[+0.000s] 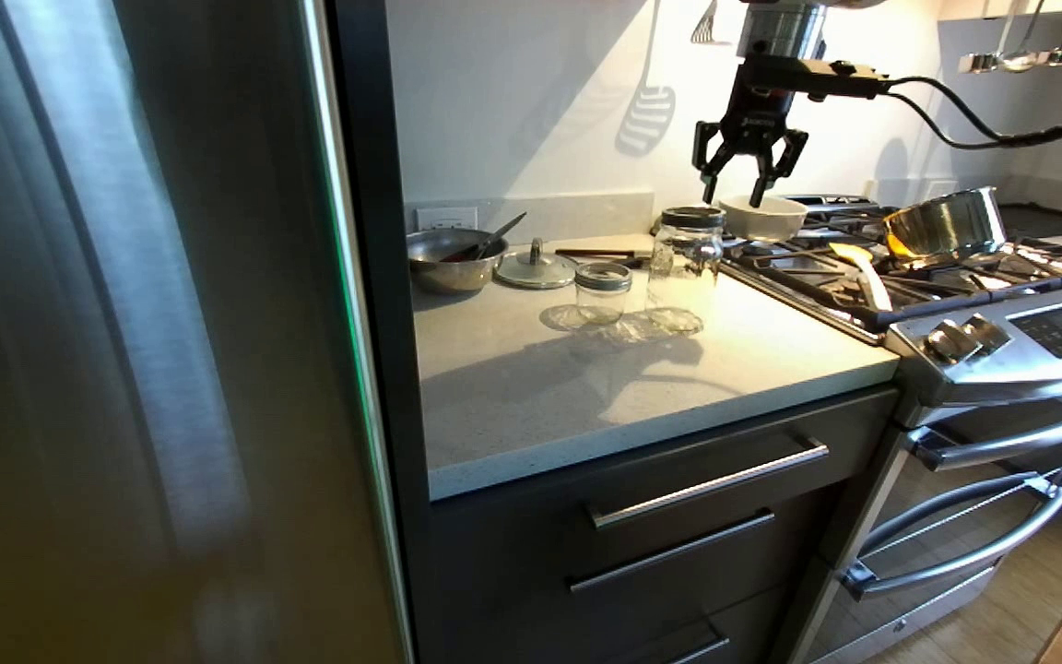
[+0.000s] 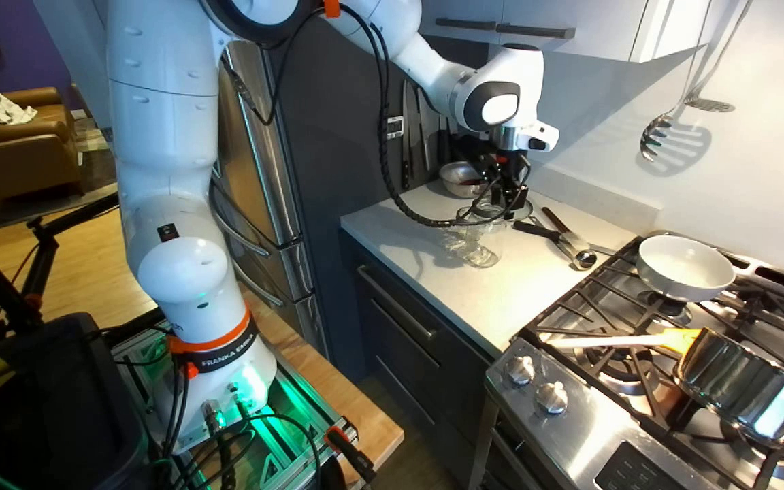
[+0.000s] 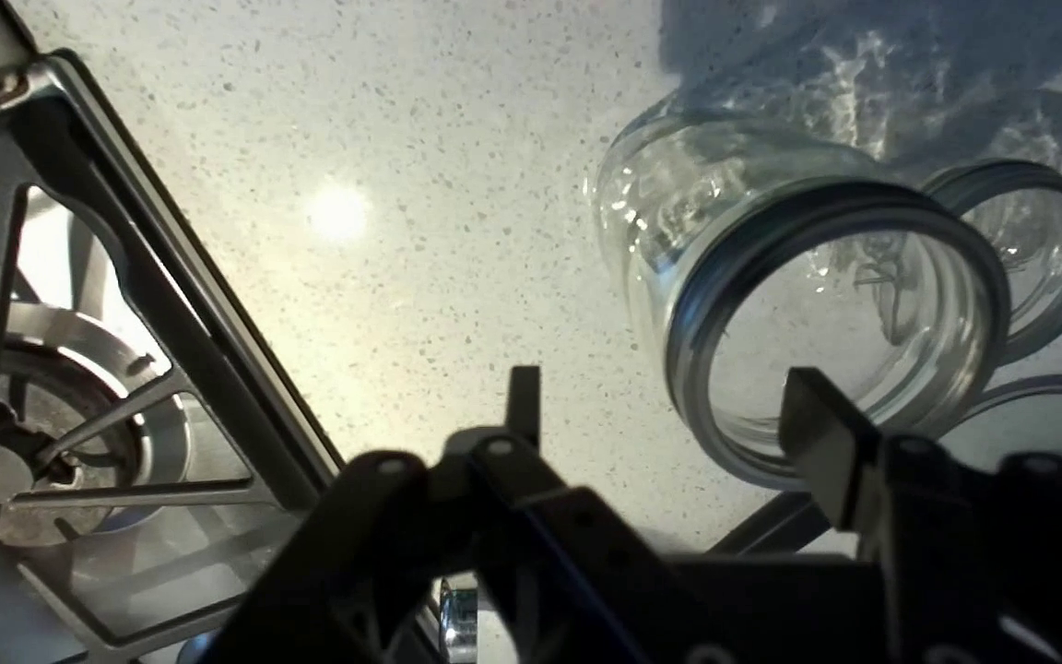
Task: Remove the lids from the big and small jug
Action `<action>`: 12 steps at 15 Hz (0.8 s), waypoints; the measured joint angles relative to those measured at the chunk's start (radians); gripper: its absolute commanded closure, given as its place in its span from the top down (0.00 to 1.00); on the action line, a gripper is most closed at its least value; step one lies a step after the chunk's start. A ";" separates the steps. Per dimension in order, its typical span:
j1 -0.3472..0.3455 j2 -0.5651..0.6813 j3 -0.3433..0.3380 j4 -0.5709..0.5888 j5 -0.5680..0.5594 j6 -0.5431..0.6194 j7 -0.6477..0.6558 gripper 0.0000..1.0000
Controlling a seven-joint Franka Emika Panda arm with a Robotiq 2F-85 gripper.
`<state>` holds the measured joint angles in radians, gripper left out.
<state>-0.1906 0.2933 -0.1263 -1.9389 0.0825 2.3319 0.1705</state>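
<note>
Big jug (image 1: 684, 263): clear glass, upright on the counter (image 1: 513, 397) near the stove end, dark lid ring (image 1: 692, 218) on its mouth. Small jug (image 1: 603, 300) upright just beside it, fridge side, with a similar dark band (image 1: 603, 275). Both rings on; can't tell if a clear disc sits inside either. Gripper (image 1: 733, 194) points down above counter level, fingers (image 1: 709, 191) well apart. Wrist view has one fingertip overlapping the big jug's ring; contact can't be told. Past the small jug: glass pot lid (image 1: 531, 271) flat on the counter, then metal bowl (image 1: 448, 275) with a dark utensil (image 1: 499, 236) leaning in it. Loose utensils (image 2: 538, 230) lie behind the jugs. Stove (image 2: 596, 422) has a white bowl (image 2: 684, 269), a steel pot (image 2: 749, 391) that looks tilted, and a pale-handled, yellow-ended tool (image 2: 603, 341) across the grate. Slotted spoons (image 2: 656, 139) hang along the wall. White arm (image 2: 164, 136) stands on the wooden table (image 2: 375, 425). Fridge (image 1: 107, 369) at the counter's other end.
</note>
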 measured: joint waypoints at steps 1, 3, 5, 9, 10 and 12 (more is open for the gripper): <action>0.000 0.007 0.000 0.007 0.005 0.000 -0.001 0.65; 0.000 0.020 0.001 0.020 0.014 -0.002 -0.002 0.77; 0.001 0.030 0.004 0.031 0.028 -0.005 -0.013 0.90; 0.002 0.041 0.011 0.045 0.046 -0.015 -0.035 0.60; 0.002 0.043 0.011 0.049 0.048 -0.020 -0.039 0.53; 0.003 0.045 0.012 0.054 0.052 -0.027 -0.042 0.36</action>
<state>-0.1875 0.3387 -0.1143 -1.8852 0.1346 2.3051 0.1281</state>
